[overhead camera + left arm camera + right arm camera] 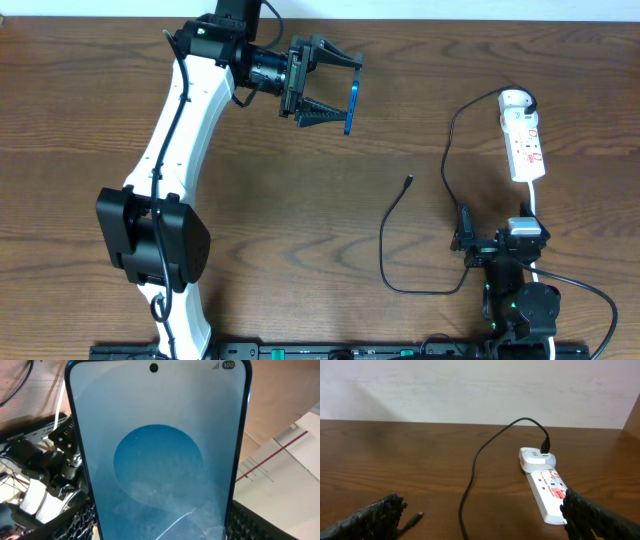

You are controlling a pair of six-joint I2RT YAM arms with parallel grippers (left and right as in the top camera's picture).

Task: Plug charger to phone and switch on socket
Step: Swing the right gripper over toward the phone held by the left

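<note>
My left gripper (pixel 325 90) is raised at the back centre of the table and is shut on the phone (pixel 350 104), which shows edge-on as a blue strip. In the left wrist view the phone (pixel 157 450) fills the frame, its blue-and-white screen lit, with my jaws (pixel 160 530) on both its long edges. The white socket (pixel 522 135) lies at the right. The charger cable (pixel 447 160) runs from its far end in a loop, and the loose tip (pixel 410 181) lies on the wood. My right gripper (pixel 497 238) is open and empty, just in front of the socket (pixel 547 487) and the tip (pixel 413 519).
The socket's white cord (pixel 536 205) runs toward the table's front past my right arm. The left arm's base (pixel 229 350) stands at the left front. A black rail (pixel 300 351) lines the front edge.
</note>
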